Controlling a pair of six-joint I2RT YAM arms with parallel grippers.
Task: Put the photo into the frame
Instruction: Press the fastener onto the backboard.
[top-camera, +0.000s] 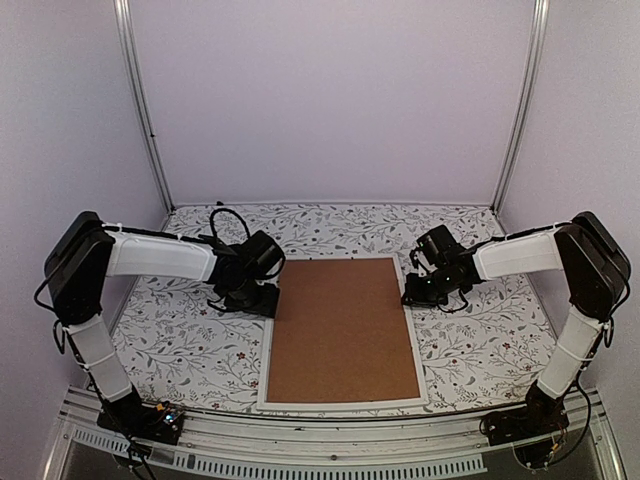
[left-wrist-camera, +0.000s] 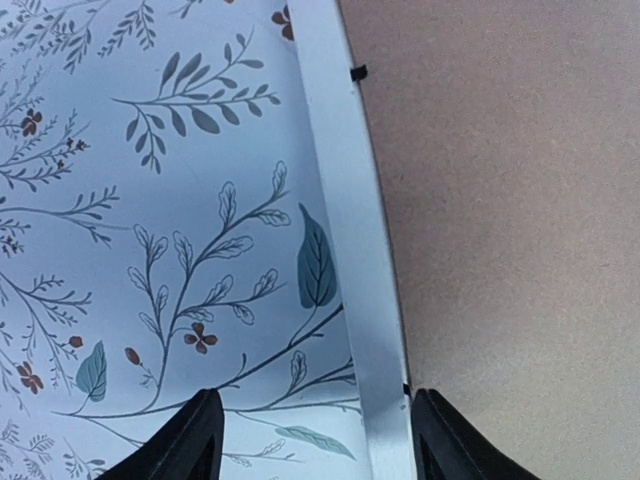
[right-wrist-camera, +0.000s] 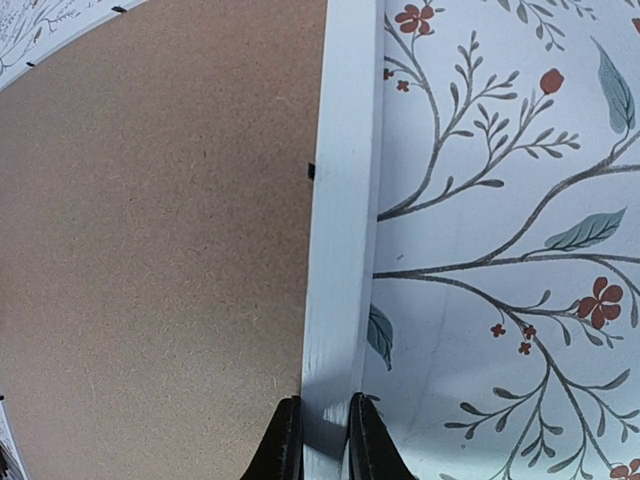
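Observation:
The white frame (top-camera: 340, 404) lies flat at the table's middle, with the brown backing board (top-camera: 345, 330) filling it. The photo is out of view. My left gripper (top-camera: 268, 300) is low at the frame's left rail. In the left wrist view it (left-wrist-camera: 312, 440) is open, its fingers straddling the white rail (left-wrist-camera: 345, 200) beside the board (left-wrist-camera: 500, 200). My right gripper (top-camera: 410, 297) is at the right rail. In the right wrist view it (right-wrist-camera: 325, 440) is shut on the white rail (right-wrist-camera: 345, 200), with the board (right-wrist-camera: 150, 250) to the left.
The table wears a floral-patterned cloth (top-camera: 190, 350). Lilac walls close in the back and sides, with metal posts (top-camera: 145, 110) at the back corners. A metal rail (top-camera: 330, 440) runs along the near edge between the arm bases.

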